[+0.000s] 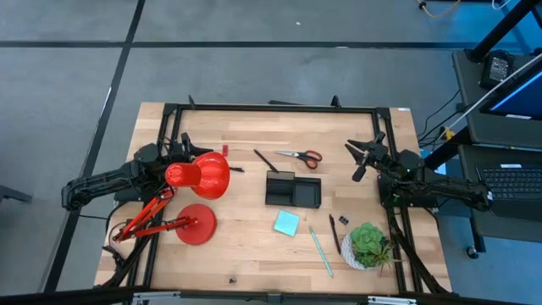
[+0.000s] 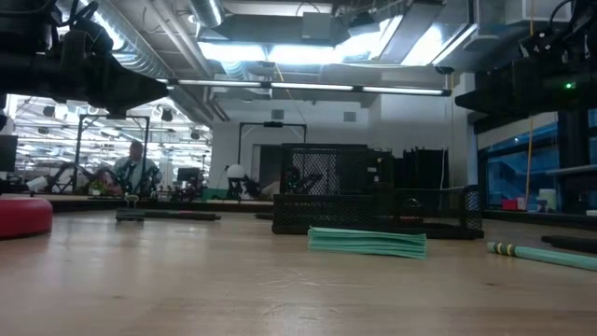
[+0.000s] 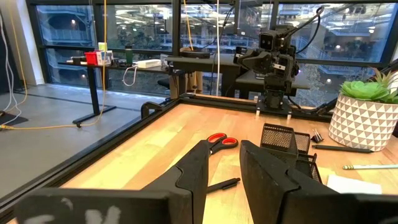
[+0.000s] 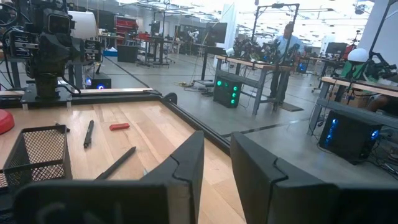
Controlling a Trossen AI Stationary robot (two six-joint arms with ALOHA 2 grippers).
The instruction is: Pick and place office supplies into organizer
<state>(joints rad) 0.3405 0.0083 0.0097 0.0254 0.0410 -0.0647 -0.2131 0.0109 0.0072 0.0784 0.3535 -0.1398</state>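
The black mesh organizer [image 1: 293, 188] stands mid-table. Beyond it lie red-handled scissors [image 1: 301, 156] and a thin black pen [image 1: 265, 160]. In front lie a light-blue sticky-note pad [image 1: 286, 223], a pale teal pen [image 1: 320, 251] and small black pieces [image 1: 339, 221]; a red piece [image 1: 225, 151] sits far left. My left gripper [image 3: 231, 177] hovers level at the table's left, open and holding nothing, and faces the scissors [image 3: 221, 140] and organizer [image 3: 280, 138]. My right gripper [image 4: 216, 171] hovers level at the right, open and holding nothing, with the organizer [image 4: 37, 152] off to its side.
A big red desk lamp [image 1: 196, 176] with its round base [image 1: 196, 224] stands by the left arm, its shade over the left gripper in the high view. A green plant in a white pot [image 1: 368, 244] stands near right. A black frame rims the table [image 1: 271, 108].
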